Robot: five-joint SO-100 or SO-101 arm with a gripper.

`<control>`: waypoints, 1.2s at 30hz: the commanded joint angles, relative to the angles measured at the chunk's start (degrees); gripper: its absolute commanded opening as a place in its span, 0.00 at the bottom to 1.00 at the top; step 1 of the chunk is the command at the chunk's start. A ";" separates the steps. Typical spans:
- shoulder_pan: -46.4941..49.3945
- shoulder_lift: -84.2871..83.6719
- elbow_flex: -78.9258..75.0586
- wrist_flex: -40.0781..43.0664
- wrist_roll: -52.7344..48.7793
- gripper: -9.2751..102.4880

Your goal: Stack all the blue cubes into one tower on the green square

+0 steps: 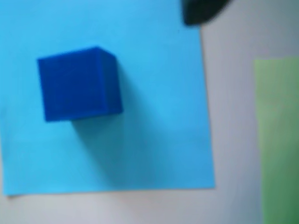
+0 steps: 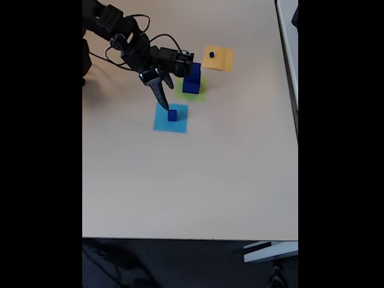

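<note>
In the fixed view two blue cubes (image 2: 192,80) stand stacked on the green square (image 2: 198,94). A smaller blue cube (image 2: 172,114) sits on a light-blue paper square (image 2: 162,122), and a tiny blue cube (image 2: 211,55) lies on an orange-yellow square (image 2: 222,59). My gripper (image 2: 168,98) hangs just above and left of the cube on the light-blue paper, its fingers spread and holding nothing. The wrist view shows that blue cube (image 1: 79,84) on the light-blue paper (image 1: 154,130), the green square (image 1: 279,140) at the right edge, and a black fingertip (image 1: 201,11) at the top.
The arm (image 2: 123,36) reaches in from the upper left with cables looping over it. The beige table (image 2: 198,180) stretches wide toward the front edge. A white object (image 2: 270,252) sits below the table's front right corner.
</note>
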 commanded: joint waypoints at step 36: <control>2.46 -8.44 13.45 -29.62 -8.17 0.45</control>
